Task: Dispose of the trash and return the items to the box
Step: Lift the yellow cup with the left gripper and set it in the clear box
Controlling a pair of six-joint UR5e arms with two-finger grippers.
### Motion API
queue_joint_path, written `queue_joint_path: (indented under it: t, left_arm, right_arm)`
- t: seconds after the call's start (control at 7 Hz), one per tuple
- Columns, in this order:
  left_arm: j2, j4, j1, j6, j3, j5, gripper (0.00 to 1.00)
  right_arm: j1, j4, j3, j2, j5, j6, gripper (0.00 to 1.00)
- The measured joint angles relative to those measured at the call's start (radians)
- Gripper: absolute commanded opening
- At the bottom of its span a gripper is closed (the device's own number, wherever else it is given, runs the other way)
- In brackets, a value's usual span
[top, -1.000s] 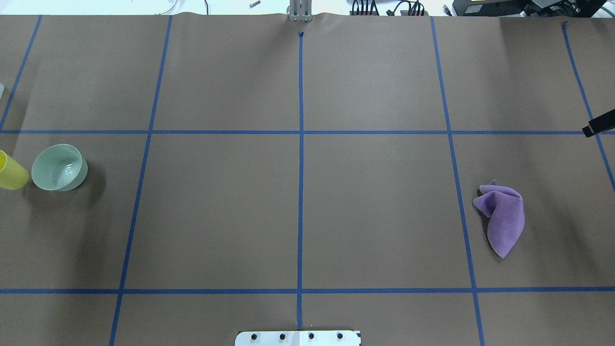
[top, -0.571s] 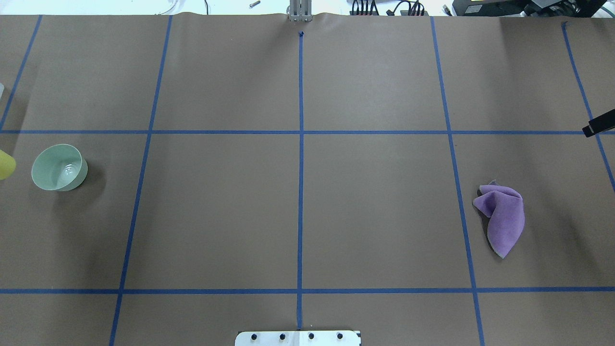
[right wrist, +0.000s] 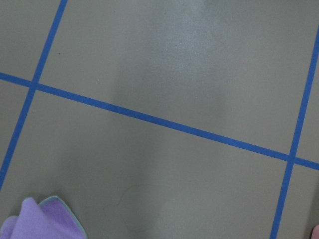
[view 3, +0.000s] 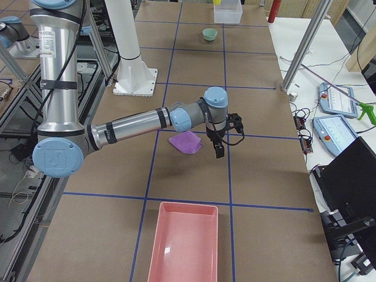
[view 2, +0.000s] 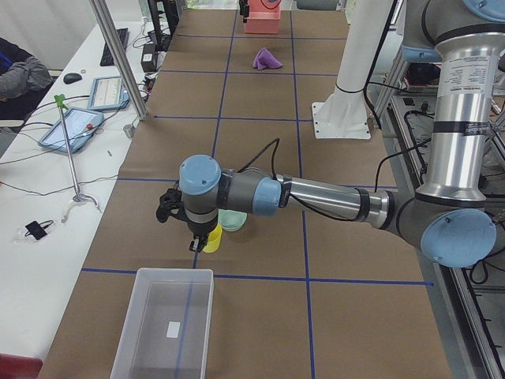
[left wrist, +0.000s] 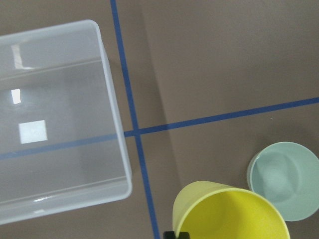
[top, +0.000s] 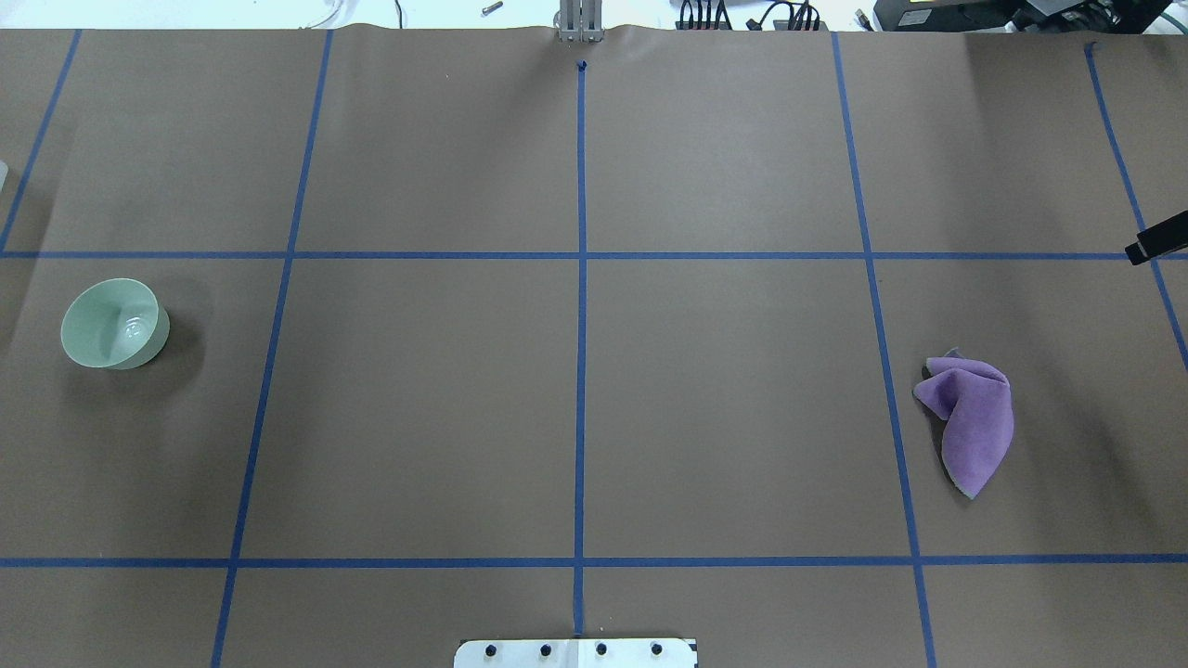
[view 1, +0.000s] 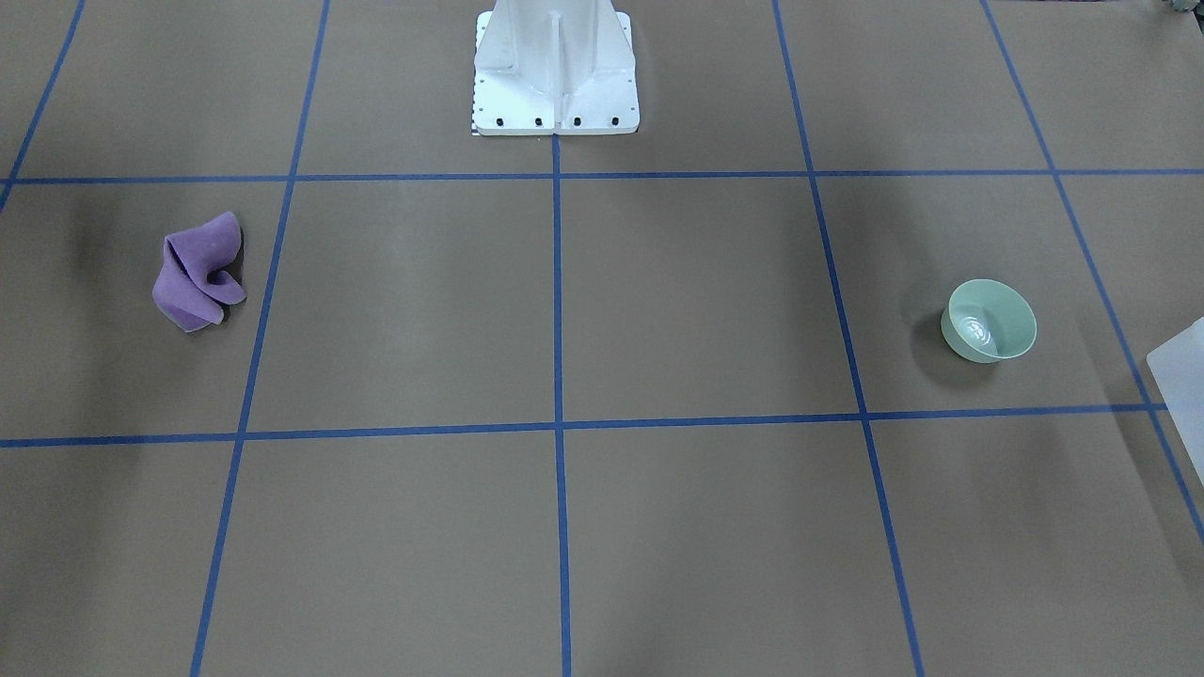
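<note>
— How many of each?
— One yellow cup (left wrist: 229, 211); one green bowl (top: 113, 323); one frosted box (left wrist: 115, 114); one purple cloth (top: 973, 422); one pink tray (view 3: 185, 241); two arms, the left arm (view 2: 316, 197) and the right arm (view 3: 135, 124).

You are working in a robotics laboratory cell, not a home or a shop. Confirm this by the following features. Two industrial arms, the left arm (view 2: 323, 197) and the right arm (view 3: 135, 126), reach over one large table. A white pedestal (view 1: 555, 66) with a row of bolts at its foot stands on it. The tabletop (top: 418, 417) is covered in brown paper and divided into squares by a blue tape grid (top: 582, 371). Aluminium frame posts (view 2: 118, 55) stand at the edge. The side bench (view 2: 31, 237) carries tablets (view 2: 69, 129), a keyboard (view 2: 108, 47), a mouse (view 2: 72, 77) and loose cables (view 2: 47, 185).
</note>
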Motion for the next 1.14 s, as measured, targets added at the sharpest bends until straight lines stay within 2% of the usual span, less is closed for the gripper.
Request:
queue_joint_path:
  t: [0.14, 0.43, 0.57, 0.86, 1.14]
  left_arm:
    - [-0.075, -0.020, -0.020, 0.067, 0.136, 0.009, 0.00]
    - [-0.183, -0.242, -0.026, 0.104, 0.468, 0.013, 0.00]
    - [-0.220, -0.339, -0.018, 0.104, 0.598, 0.013, 0.00]
    - [-0.247, -0.507, 0.052, 0.039, 0.753, 0.013, 0.00]
    - [-0.253, -0.654, 0.123, -0.052, 0.845, 0.013, 0.01]
  right_arm:
    - [0.000, 0.000, 0.000, 0.000, 0.000, 0.001, 1.00]
    - [0.000, 0.000, 0.001, 0.004, 0.000, 0.006, 1.00]
    - [0.000, 0.001, 0.001, 0.006, 0.000, 0.008, 1.00]
    - [0.000, 0.000, 0.001, 0.008, -0.001, 0.009, 1.00]
    - [0.000, 0.000, 0.003, 0.009, -0.006, 0.010, 1.00]
